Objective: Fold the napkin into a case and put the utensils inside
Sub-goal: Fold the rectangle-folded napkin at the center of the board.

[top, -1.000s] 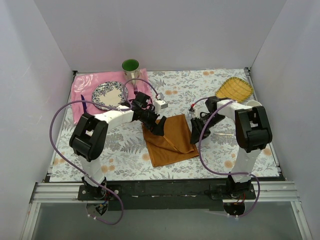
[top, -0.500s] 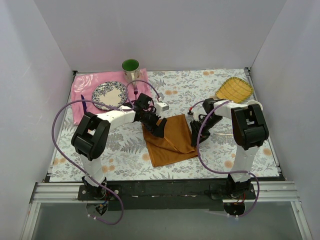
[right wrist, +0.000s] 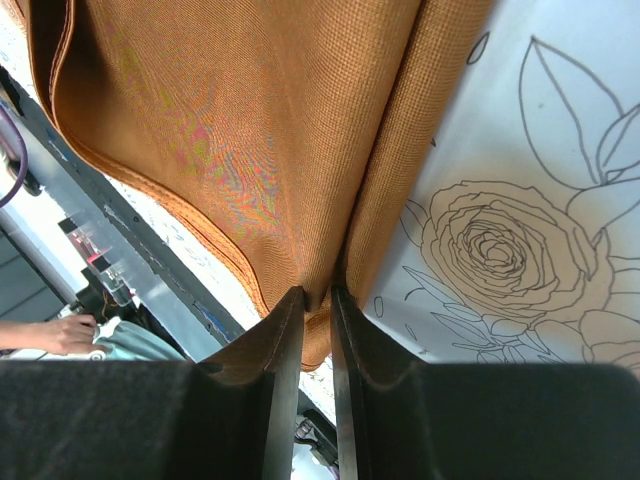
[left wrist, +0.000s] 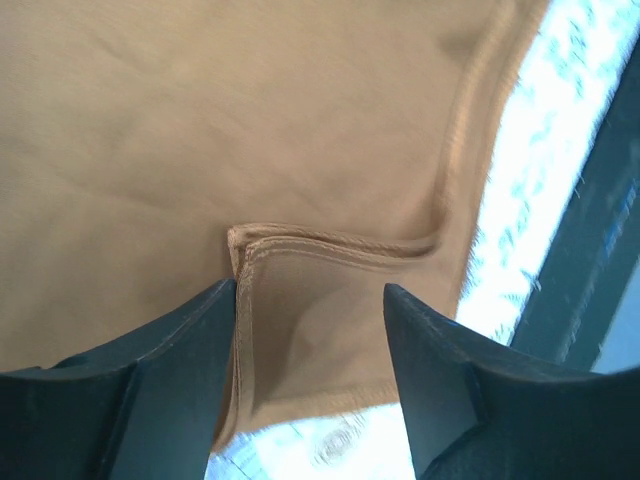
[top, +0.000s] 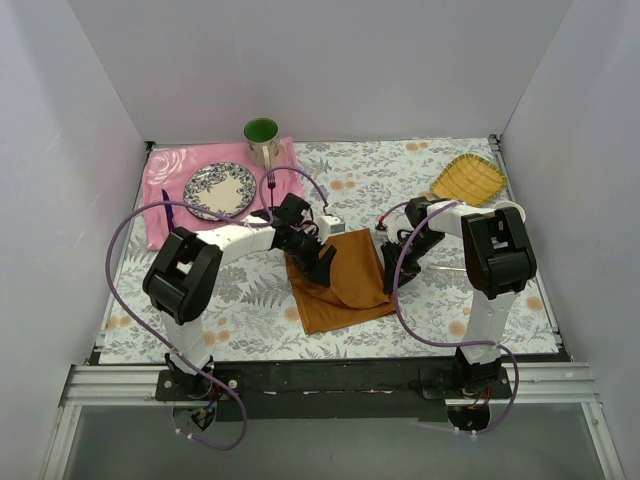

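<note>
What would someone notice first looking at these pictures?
The rust-orange napkin in the middle of the table, worked from both sides. The right gripper pinches a fold at its right edge, while the left gripper stands open over a doubled-back corner. A pink cloth with a plate lies far left.

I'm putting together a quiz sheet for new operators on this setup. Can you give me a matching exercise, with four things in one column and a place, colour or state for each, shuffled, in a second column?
Things:
1. plate
2. napkin
3. cup
4. yellow woven tray

Descriptions:
A. green inside
B. at the far right, towards the back
C. dark patterned rim
D. edge pinched in the right claw

Pairs: 1-C; 2-D; 3-A; 4-B
</note>
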### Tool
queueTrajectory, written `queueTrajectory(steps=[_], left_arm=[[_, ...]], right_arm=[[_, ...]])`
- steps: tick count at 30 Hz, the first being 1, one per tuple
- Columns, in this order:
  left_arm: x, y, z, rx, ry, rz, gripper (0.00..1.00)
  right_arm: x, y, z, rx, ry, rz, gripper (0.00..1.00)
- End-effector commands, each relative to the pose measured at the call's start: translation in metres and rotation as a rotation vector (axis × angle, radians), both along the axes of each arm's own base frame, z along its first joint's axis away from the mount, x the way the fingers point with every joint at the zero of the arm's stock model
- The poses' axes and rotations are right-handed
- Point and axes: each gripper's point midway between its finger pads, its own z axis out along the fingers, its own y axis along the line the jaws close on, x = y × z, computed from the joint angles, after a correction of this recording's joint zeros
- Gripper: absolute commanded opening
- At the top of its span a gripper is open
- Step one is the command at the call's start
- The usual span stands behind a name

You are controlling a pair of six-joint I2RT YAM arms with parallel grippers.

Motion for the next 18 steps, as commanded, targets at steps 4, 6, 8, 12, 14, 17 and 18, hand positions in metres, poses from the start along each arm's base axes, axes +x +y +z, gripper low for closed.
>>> queueTrajectory(steps=[4,6,8,12,14,17,18], left_arm=[[-0.043,0.022,0.031,-0.047,-0.081,-0.193,0.56],[-0.060,0.038,0.024,-0.018,-0.084,-0.265,0.54],[-0.068,0.047,0.029,-0.012,-0.127,-0.298,0.55],[-0.073,0.061,0.029,0.003,-0.235,-0.308,0.60],[-0.069,0.062,0.031,-0.004,-0.292,-0.299,0.64],[-0.071,0.066,0.037,-0.046,-0.430,-0.330,0.69],[-0.072,0.066,0.039,-0.063,-0.467,-0.344,0.69]], right_arm=[[0.007,-0.002,-0.002,-0.017,-0.019,0.008,0.25],[0.007,-0.002,-0.001,-0.016,-0.021,0.010,0.25],[0.007,-0.001,0.001,-0.011,-0.020,0.013,0.25],[0.011,0.002,0.014,0.010,-0.040,0.022,0.26],[0.012,0.001,0.018,0.010,-0.053,0.029,0.29],[0.011,-0.002,0.023,-0.004,-0.056,0.039,0.34],[0.010,-0.003,0.023,-0.010,-0.055,0.042,0.34]])
